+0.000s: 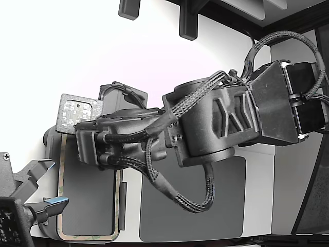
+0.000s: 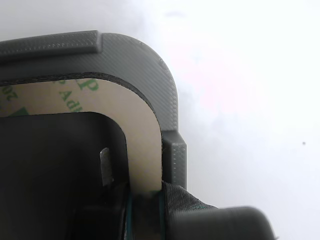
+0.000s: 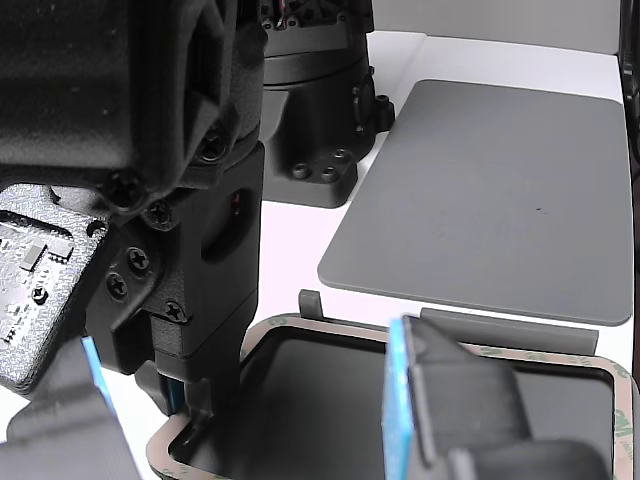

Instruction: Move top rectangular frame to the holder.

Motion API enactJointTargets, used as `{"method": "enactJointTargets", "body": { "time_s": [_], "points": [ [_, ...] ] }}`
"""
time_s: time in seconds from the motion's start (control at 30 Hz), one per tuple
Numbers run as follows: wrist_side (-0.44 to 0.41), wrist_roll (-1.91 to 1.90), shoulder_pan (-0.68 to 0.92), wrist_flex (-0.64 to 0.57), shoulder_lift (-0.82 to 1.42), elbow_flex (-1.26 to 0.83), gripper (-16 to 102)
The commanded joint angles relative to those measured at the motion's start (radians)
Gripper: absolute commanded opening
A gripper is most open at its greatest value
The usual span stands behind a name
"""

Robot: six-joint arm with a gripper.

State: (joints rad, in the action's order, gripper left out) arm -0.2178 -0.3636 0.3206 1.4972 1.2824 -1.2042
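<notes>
The thin cream-tan rectangular frame [image 2: 142, 130] lies seated in the light grey plastic holder [image 2: 150, 65]; the black end effector [image 3: 200, 405] reaches down at the frame's corner edge, its opening impossible to tell.

The black arm reaches across from the exterior view's right toward its left, braided cables looping along it. Its wrist points down at the worktop [image 1: 154, 67], and the tool [image 3: 190, 400] sits low at a corner of the frame [image 3: 340, 325]. Whether its jaws are parted is hidden.
</notes>
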Motion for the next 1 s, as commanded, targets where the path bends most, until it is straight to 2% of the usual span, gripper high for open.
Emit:
{"method": "enactJointTargets", "body": {
  "time_s": [0.0, 0.1, 0.23, 0.4, 0.43, 0.47, 0.53, 0.73, 0.97],
  "points": [
    [-0.003, -0.005, -0.014, -0.005, 0.023, 0.015, -11],
    [-0.003, -0.009, -0.014, -0.006, 0.023, 0.017, -9],
    [-0.003, 0.003, -0.014, -0.009, 0.023, 0.017, 10],
    [0.003, 0.014, -0.014, -0.006, 0.023, 0.017, 83],
    [0.006, 0.014, -0.014, -0.005, 0.023, 0.017, 88],
    [0.008, 0.015, -0.014, -0.005, 0.025, 0.017, 89],
    [0.009, 0.018, -0.014, -0.003, 0.028, 0.017, 100],
    [-0.035, -0.032, -0.012, -0.009, 0.11, -0.012, 100],
    [-0.121, -0.091, -0.04, -0.201, 0.474, -0.374, 100]
  ]
}}
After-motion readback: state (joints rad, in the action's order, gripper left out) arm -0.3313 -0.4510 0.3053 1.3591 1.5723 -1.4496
